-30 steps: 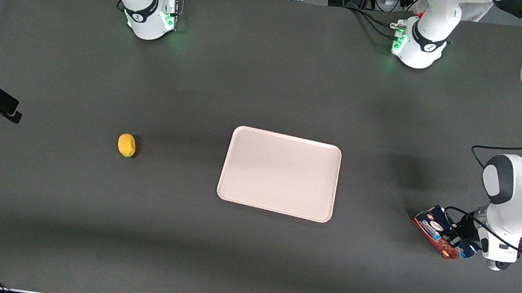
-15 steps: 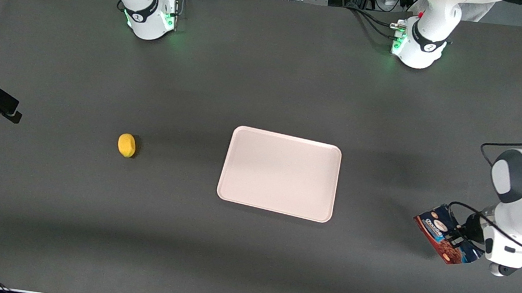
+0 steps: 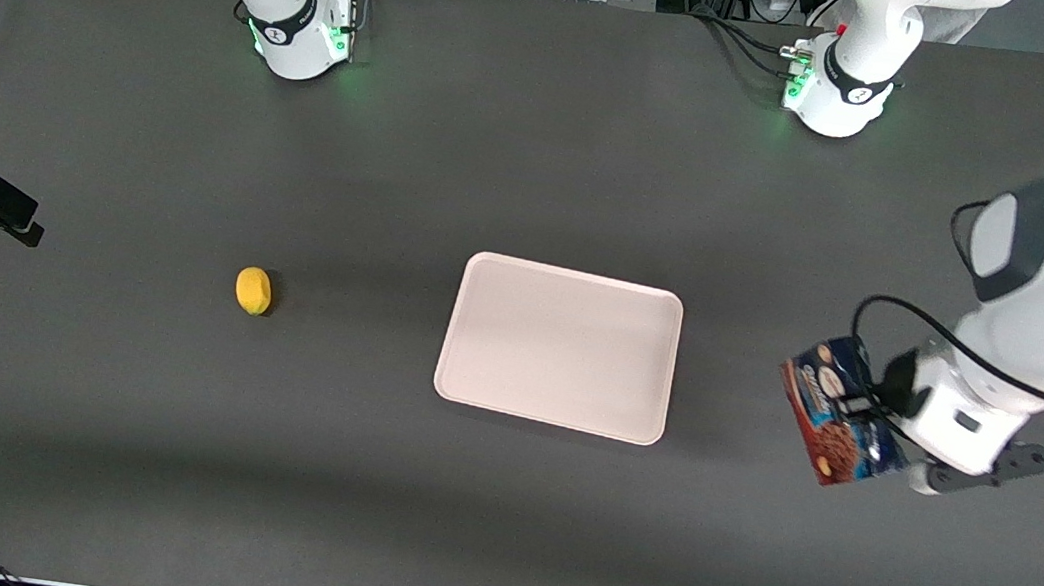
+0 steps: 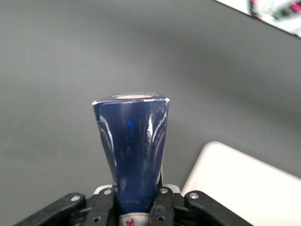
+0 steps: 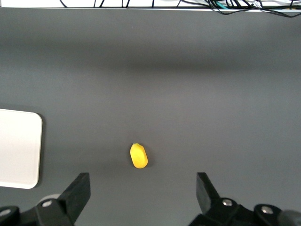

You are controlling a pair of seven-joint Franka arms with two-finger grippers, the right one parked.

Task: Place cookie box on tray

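The left arm's gripper (image 3: 869, 411) is clamped on the cookie box (image 3: 835, 413), held clear of the dark table (image 3: 491, 531) at the right of the front frame, near the tray (image 3: 559, 346) but not over it; the pickup looks done; carrying across and setting down remain; the tray lies bare at centre frame.

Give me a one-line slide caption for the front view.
Left pincer, shut on the cookie box, holds it above the table beside the tray.
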